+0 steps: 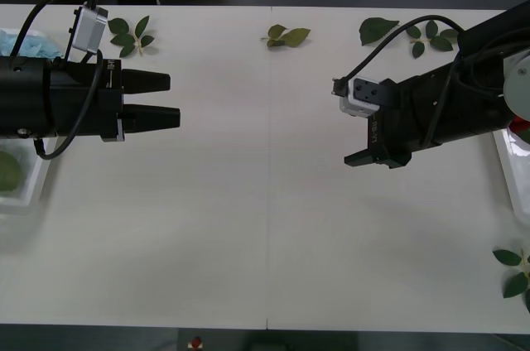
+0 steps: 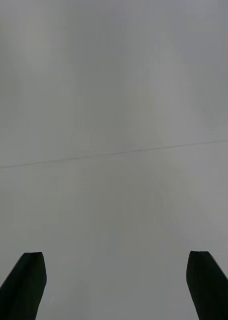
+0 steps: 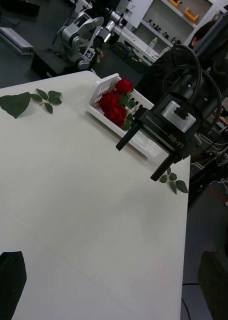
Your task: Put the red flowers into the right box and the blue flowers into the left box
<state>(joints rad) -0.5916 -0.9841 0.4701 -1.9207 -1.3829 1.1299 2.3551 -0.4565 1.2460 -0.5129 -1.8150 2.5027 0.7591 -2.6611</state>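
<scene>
A: Panel key, please; where do the task's things lie?

B: The red flowers (image 3: 114,102) sit heaped in the right box (image 3: 101,92), a white slotted basket at the table's right edge; a pale fluff of the blue flowers (image 1: 18,40) shows behind the left arm, in the left box (image 1: 25,194), a white tray at the left edge. Loose leaf sprigs (image 1: 131,35) lie scattered on the white table (image 1: 265,227); no bloom rests on the open surface.

A: And the grippers?

B: Left gripper (image 1: 161,99): black tapered fingers spread, nothing between them, held level above the table's left side. Right gripper (image 3: 144,152): fingers likewise parted and bare, hanging over the right half, just beside the box of roses.

A: How should the present step be done well?

B: Sorting looks finished, so the sensible move is a clean retreat; lift each arm clear before swinging, so no finger snags a thin stem or the basket's rim.

A: Materials?

B: Roses: dense, deep red, rounded, likely fabric; leaves: flat, dark green; table: matte, smooth, one fine seam.
</scene>
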